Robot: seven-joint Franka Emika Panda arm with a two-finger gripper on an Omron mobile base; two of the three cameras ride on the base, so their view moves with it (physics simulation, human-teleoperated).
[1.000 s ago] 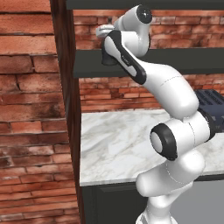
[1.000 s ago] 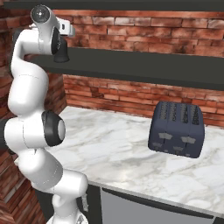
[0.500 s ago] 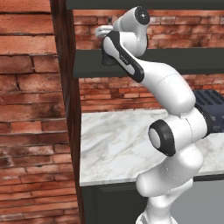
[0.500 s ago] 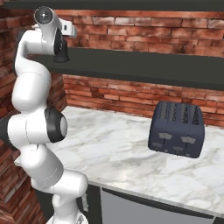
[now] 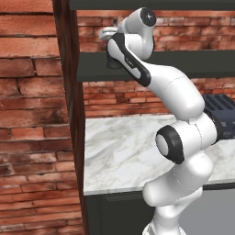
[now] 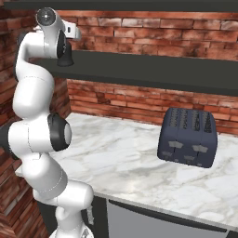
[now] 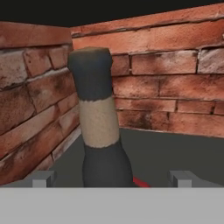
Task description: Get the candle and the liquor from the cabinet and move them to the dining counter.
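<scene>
A red brick wall (image 6: 139, 100) ran behind a white-grey veined marble counter (image 6: 135, 162), and more brick (image 5: 27, 114) filled the left side beyond a dark wooden upright panel (image 5: 71, 114). A dark blue-grey toaster (image 6: 188, 137) stood on the counter toward the right. Below the marble edge sat a dark base with a grey panel (image 6: 153, 223), under even light.
</scene>
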